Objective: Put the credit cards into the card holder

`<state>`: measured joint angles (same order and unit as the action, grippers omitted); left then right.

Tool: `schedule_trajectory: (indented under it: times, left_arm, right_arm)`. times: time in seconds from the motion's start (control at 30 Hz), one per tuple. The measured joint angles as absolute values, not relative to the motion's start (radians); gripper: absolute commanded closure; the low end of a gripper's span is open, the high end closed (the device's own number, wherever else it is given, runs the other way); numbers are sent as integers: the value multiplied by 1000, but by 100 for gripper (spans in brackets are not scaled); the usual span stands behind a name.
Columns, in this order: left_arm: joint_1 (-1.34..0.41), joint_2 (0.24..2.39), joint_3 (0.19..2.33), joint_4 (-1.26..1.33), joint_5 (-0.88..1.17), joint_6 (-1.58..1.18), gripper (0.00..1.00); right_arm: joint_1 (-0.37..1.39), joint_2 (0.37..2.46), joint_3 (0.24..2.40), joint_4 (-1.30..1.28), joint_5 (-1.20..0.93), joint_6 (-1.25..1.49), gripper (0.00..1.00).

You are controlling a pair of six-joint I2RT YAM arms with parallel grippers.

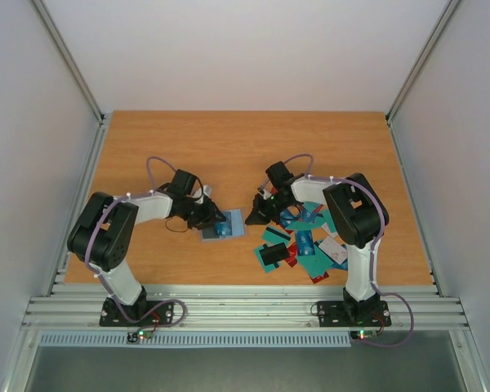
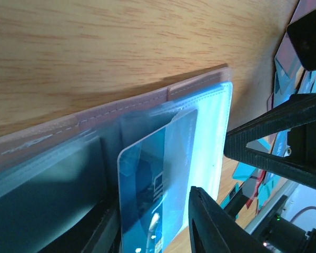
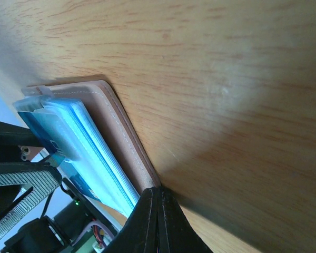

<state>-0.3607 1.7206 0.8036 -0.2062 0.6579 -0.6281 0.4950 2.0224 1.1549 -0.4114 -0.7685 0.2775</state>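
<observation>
Left gripper: fingers parted, flanking the near end of a blue card; no clamp apparent.
Blue card: partway into a clear pocket of the card holder, long axis in line with the fingers, pocket straight ahead.
Holder's place: flat on the table, nearest the left arm.
Right gripper: pinched together, tip at the holder's tan edge.
Credit cards: heaped under the right arm.
Next move, likely: push along that axis.
</observation>
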Motion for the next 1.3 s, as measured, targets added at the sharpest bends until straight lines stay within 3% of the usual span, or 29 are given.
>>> schedule_trajectory:
  times: [0.33,0.63,1.3]
  left_arm:
    - [-367,1704,894,-399,584,-548,40]
    - [-389,1702,954,-547,515,-506,41]
    - [-455,1756,1008,-570,508,-505,44]
  right_arm:
    - [495,2022,1150,-403,-772,296,99]
    - [495,2022,1145,-388,-776,310,99]
    - [495,2022,1143,-382,-780,315,99]
